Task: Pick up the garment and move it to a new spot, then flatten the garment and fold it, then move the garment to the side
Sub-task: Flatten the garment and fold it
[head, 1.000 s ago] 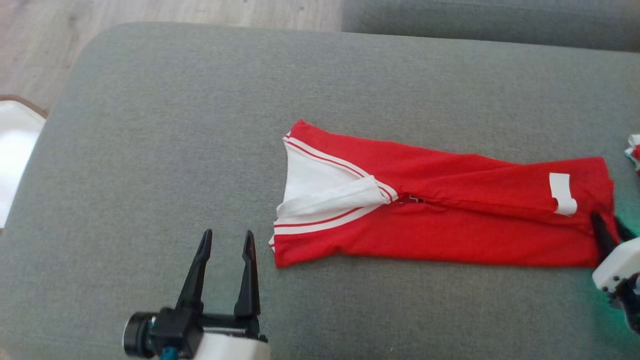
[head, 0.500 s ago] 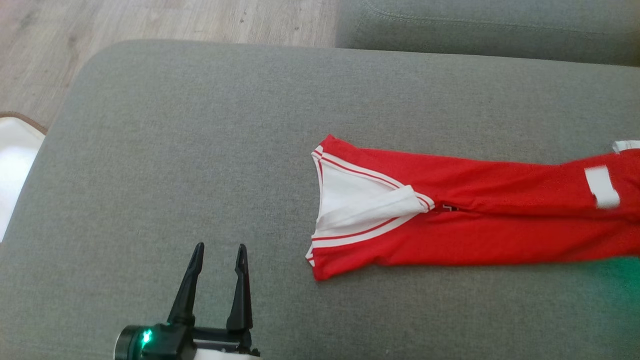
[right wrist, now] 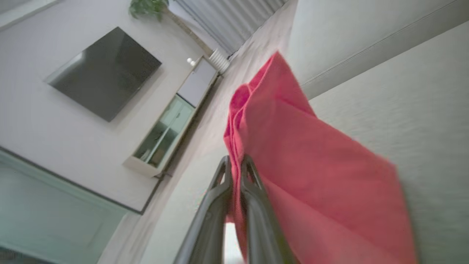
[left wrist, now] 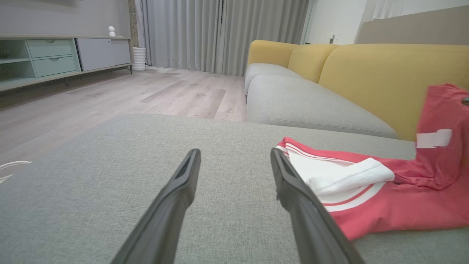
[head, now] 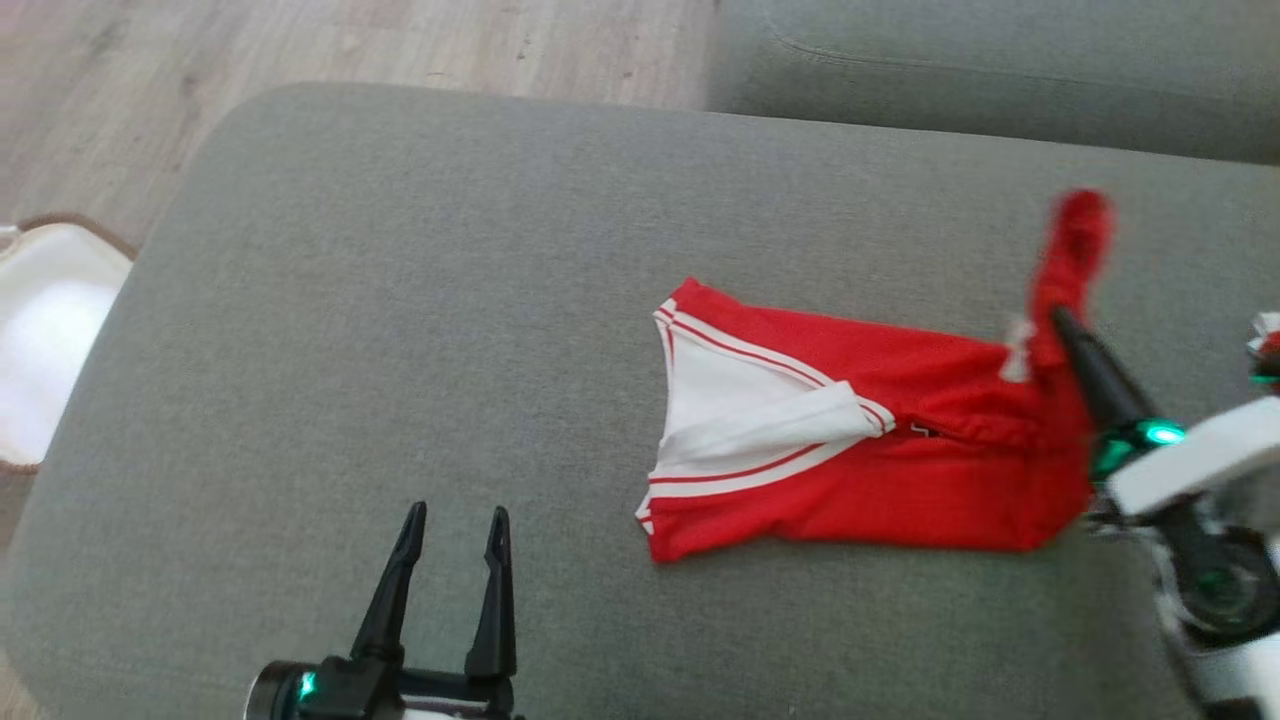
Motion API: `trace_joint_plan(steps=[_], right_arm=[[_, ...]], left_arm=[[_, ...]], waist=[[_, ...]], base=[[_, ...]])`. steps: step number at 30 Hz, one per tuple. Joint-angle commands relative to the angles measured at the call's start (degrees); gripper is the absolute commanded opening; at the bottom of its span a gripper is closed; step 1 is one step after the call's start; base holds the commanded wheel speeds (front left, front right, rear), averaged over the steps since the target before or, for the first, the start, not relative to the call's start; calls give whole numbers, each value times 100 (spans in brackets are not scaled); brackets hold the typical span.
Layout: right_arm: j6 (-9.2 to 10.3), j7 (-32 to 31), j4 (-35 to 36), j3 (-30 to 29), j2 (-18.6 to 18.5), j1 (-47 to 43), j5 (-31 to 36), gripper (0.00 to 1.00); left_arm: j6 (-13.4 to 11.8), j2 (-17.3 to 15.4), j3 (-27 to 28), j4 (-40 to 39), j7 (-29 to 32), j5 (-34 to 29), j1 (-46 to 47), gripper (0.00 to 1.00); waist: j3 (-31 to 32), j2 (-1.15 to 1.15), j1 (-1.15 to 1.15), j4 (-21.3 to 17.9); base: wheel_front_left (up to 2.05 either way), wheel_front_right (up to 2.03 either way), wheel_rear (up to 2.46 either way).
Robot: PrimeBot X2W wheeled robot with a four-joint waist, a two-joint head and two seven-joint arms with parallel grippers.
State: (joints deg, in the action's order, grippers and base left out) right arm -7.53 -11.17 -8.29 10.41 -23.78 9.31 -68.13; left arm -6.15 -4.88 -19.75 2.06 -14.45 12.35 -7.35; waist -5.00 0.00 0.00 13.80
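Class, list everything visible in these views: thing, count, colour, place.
garment: one, red with white trim, on the cushion, one end lifted.
cushion: one, grey, under the garment.
sofa: one, grey seats, yellow backs, behind the cushion.
floor: one, pale wood, beyond the cushion.
curtains: one set, grey, far wall.
television: one, black, on the wall.
left gripper: one, dark, open, beside the garment.
right gripper: one, dark, shut on the garment's lifted end.

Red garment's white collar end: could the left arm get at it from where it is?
Probably yes. The left gripper stands open beside the garment, with bare grey cushion between and nothing in the way. The right gripper holds the far end, raised.
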Motion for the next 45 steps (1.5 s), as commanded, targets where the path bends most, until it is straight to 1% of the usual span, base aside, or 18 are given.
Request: trace_joint_plan(steps=[1, 5, 8, 9, 12, 15, 16, 17, 18, 19, 23, 26, 31, 32, 34, 39, 42, 45], right_arm=[[4, -203, 424, 27, 263, 78, 72, 0], [4, -691, 701, 151, 1105, 53, 431, 0], [4, -988, 723, 195, 1695, 39, 826, 0], [4, -988, 723, 195, 1695, 39, 826, 0], [4, -1177, 681, 254, 1981, 62, 1131, 0], [4, -1203, 543, 362, 2073, 118, 1266, 0], [4, -1185, 481, 413, 2081, 136, 1276, 8], [4, -1132, 432, 503, 2084, 154, 1228, 33], [4, -1049, 383, 580, 2086, 177, 1183, 97], [4, -931, 335, 628, 2087, 200, 1125, 100], [4, -467, 271, 675, 2088, 266, 861, 100], [4, -91, 286, 414, 2089, 235, 1015, 100], [4, 452, 548, -195, 1988, -8, 1877, 100], [4, 754, 650, -366, 1804, -155, 2300, 100], [4, 1095, 665, -467, 1597, -349, 2747, 100], [4, 1876, 399, -519, 1243, -870, 3642, 100], [4, 2232, 99, -364, 1052, -1152, 4207, 100], [4, 2431, -188, -189, 1012, -1402, 4620, 100]], left_arm=[[59, 88, 207, -129, -54, -61, 152, 100], [126, 130, 221, -79, -54, -60, 187, 100], [179, 155, 201, -40, -54, -62, 236, 100], [179, 155, 201, -40, -54, -62, 236, 100], [212, 173, 173, -14, -54, -58, 284, 100], [224, 185, 153, 7, -54, -52, 315, 100], [228, 188, 143, 15, -54, -51, 325, 100], [233, 190, 134, 23, -54, -49, 332, 100], [234, 192, 131, 30, -54, -46, 339, 100], [231, 193, 133, 32, -54, -43, 345, 100], [200, 197, 192, 23, -54, -51, 331, 100], [194, 198, 263, 17, -54, -48, 287, 100], [211, 199, 409, -15, -54, -31, 164, 100], [223, 199, 473, -14, -55, -29, 100, 100], [236, 200, 552, -17, -55, 2, 42, 100], [244, 200, 748, -70, -55, -3, -100, 100], [242, 200, 829, -76, -55, -4, -190, 100], [255, 200, 888, -67, -55, -9, -314, 100]], waist=[[12, 0, 0, 105], [5, 0, 0, 253], [-26, 0, 0, 366], [-26, 0, 0, 366], [-65, 0, 0, 464], [-91, 0, 0, 528], [-95, 0, 0, 547], [-99, 0, 0, 563], [-104, 0, 0, 574], [-104, 0, 0, 579], [-42, 0, 0, 532], [73, 0, 0, 419], [314, 0, 0, 98], [415, 0, 0, -27], [543, 0, 0, -157], [747, 0, 0, -452], [859, 0, 0, -582], [953, 0, 0, -691]], base=[[0, 0, 0], [0, 0, 0], [0, 0, 0], [0, 0, 0], [0, 0, 0], [0, 0, 0], [0, 0, 0], [0, 0, 0], [0, 0, 0], [0, 0, 0], [0, 0, 0], [0, 0, 0], [0, 0, 0], [0, 0, 0], [0, 0, 0], [0, 0, 0], [0, 0, 0], [0, 0, 0]])
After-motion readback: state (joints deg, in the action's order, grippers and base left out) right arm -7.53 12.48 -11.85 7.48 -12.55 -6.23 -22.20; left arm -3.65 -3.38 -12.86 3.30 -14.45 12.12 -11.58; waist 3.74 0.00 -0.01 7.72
